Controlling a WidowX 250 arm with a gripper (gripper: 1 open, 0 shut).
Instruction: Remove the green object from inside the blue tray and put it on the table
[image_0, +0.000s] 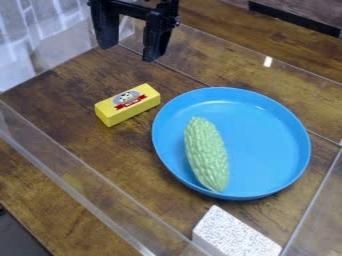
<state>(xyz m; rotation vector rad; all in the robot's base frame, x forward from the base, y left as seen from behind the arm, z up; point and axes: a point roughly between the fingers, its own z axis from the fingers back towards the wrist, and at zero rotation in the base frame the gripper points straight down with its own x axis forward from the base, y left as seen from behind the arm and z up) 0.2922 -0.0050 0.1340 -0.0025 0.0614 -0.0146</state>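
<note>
Pincer (138, 42): released, empty, pointing down over bare counter (221, 62), well apart from target. Green object (207, 153): lying flat inside blue tray (287, 125), left of centre. Approach: descend centred, jaws across short width, clear of tray rim. Yellow block (127, 104) nearby, avoid.

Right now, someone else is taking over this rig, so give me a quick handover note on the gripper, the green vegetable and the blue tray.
Gripper: open, empty, pointing down, hanging over the table at the back, well clear of the tray.
Green object: lying inside the blue tray, left of its centre.
Also on the table: a yellow block left of the tray, a speckled sponge at the front edge.
Done: nothing yet.
Left: reach the green object, grasp it, lift it out, set it on bare wood.
</note>
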